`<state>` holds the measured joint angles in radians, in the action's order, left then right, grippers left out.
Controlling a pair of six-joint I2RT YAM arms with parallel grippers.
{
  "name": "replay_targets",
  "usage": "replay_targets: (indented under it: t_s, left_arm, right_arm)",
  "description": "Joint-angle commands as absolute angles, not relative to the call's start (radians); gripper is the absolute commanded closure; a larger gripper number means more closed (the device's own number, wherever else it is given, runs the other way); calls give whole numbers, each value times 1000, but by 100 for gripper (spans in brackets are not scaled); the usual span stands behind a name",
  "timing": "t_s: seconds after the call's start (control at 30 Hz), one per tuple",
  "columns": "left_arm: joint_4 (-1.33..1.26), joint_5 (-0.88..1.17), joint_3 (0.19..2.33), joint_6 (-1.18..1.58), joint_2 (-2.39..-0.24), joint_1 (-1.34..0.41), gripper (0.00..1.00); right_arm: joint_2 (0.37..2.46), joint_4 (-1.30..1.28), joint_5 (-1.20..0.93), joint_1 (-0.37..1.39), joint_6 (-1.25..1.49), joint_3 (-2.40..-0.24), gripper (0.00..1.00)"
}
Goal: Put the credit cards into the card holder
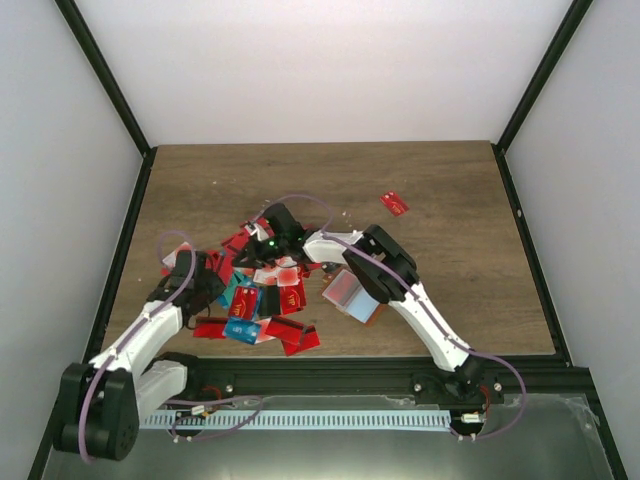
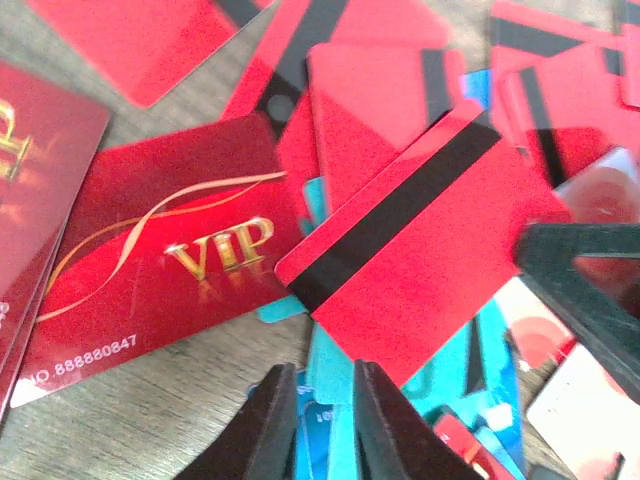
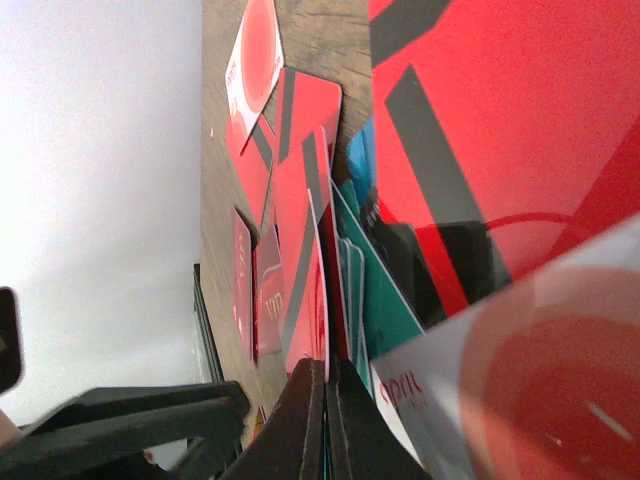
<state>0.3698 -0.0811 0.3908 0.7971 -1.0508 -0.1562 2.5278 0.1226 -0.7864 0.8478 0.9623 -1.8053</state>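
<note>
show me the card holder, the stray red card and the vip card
card holder [image 1: 347, 293]: top view, open inner panel
stray red card [image 1: 394, 203]: top view, its middle
vip card [image 2: 170, 270]: left wrist view, red face

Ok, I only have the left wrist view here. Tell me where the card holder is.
Observer: The card holder lies open just right of the pile of credit cards, partly under the right arm.
Operator: Now report the right pincer.
Observer: The right pincer is shut, low in the pile. A red striped card stands edge-on at its tips. Whether it grips that card I cannot tell.
Operator: Check for strays.
Observer: One red card lies alone on the table, beyond the right arm and apart from the pile.
</note>
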Motion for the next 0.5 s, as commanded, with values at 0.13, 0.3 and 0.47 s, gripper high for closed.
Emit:
replay_targets:
  t_s: [0.13,0.3,0.47]
  left_arm:
    - [428,-7,489,731,-946,-160,70]
    - [439,11,548,662,-921,-159,59]
    - [448,18,601,599,-892,-160,45]
  right_arm:
    - [2415,244,-819,785,935,-1626,99]
    - [2353,300,-845,765,917,-1552,99]
    - [2276,314,-857,753,888,-1486,99]
